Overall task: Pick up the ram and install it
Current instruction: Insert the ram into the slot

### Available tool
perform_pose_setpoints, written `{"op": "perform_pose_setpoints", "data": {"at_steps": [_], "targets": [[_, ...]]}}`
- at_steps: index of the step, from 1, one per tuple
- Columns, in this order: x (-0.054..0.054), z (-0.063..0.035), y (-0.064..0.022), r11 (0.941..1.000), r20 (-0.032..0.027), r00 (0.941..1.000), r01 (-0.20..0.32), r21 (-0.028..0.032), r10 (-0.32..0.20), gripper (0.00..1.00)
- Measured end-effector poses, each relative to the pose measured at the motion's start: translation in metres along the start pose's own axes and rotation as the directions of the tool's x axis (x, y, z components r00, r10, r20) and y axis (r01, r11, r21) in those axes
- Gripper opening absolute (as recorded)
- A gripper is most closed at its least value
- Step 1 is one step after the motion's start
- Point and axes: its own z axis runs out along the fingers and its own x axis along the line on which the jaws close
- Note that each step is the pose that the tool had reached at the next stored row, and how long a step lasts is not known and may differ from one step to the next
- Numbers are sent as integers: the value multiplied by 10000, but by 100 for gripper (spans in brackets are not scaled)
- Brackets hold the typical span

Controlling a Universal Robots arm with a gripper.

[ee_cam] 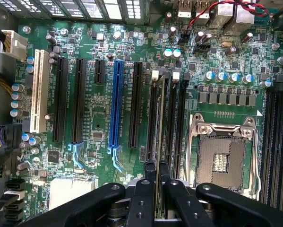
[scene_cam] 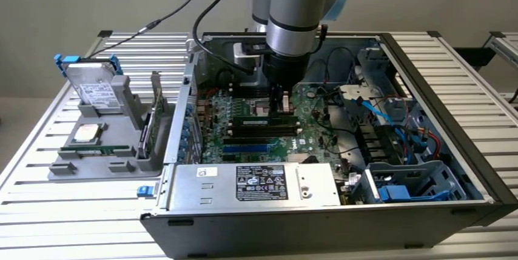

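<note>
**Ram [ee_cam: 159, 118] pinched edge-on over the memory slots**

The ram sits directly between the fingertips of the gripper [ee_cam: 158, 172], not off to either side. The black, jointed fingers [ee_cam: 142, 189] are drawn almost together and clamp the stick across its thin faces. In the wrist view the stick shows edge-on as a narrow green-and-dark sliver. Its long axis runs parallel to the long black memory slots [ee_cam: 173, 118] and it lies between two of them. Whether its lower edge is seated in a slot or hangs just above cannot be told.

The motherboard [ee_cam: 96, 118] is a glossy green sheet studded with small silver-topped capacitors. It also carries a bright blue expansion slot [ee_cam: 116, 104] and a cream one [ee_cam: 38, 90]. Just beside the memory slots lies the square processor socket [ee_cam: 224, 158], framed in bare metal.

In the exterior view the grey and blue arm reaches straight down into the open black computer case [scene_cam: 486, 175]. Its gripper [scene_cam: 283, 105] stands over the middle of the board.
</note>
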Motion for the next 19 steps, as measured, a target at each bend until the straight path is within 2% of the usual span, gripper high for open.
{"op": "perform_pose_setpoints", "data": {"at_steps": [19], "targets": [[8,47,-2,10000,-12,10000,19,0,-19,13]]}}
